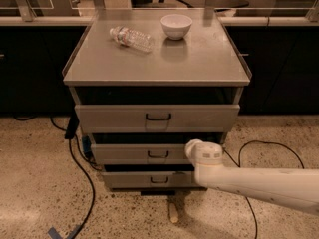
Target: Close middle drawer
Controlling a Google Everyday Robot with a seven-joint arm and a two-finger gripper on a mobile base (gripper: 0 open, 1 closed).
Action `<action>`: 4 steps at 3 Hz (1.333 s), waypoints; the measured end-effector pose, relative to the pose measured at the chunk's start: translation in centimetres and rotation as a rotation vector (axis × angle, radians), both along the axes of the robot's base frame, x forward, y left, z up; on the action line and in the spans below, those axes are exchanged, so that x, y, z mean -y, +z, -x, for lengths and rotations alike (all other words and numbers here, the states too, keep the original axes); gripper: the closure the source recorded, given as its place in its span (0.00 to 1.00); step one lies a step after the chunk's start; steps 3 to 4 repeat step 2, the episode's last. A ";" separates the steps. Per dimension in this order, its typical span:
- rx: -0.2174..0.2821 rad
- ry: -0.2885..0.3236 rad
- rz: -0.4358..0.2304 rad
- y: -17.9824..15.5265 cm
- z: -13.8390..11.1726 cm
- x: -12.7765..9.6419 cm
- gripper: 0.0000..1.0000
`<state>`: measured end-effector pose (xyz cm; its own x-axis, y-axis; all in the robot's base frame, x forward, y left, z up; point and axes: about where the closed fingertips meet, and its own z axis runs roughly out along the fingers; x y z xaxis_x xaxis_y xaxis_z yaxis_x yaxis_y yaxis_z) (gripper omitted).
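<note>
Middle drawer point(130, 154): sitting slightly pulled out, stretching left of the fingers point(192, 149).
Fingers: hanging at the right end of that drawer's front, hiding behind the white arm point(259, 183); cannot tell how far open.
Bottle point(131, 38), bowl point(176, 26): lying on the cabinet point(199, 66) top, above the fingers.

Three drawers point(157, 117), one bottle point(131, 38), one bowl point(176, 26), one pincer point(195, 151) at middle drawer point(139, 154).
</note>
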<state>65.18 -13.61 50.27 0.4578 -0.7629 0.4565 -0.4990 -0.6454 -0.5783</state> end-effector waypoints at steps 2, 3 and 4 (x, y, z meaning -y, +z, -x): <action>-0.028 -0.131 -0.009 8.0 3.0 5.6 0.00; -0.028 -0.131 -0.009 8.0 3.0 5.6 0.00; -0.028 -0.131 -0.009 8.0 3.0 5.6 0.00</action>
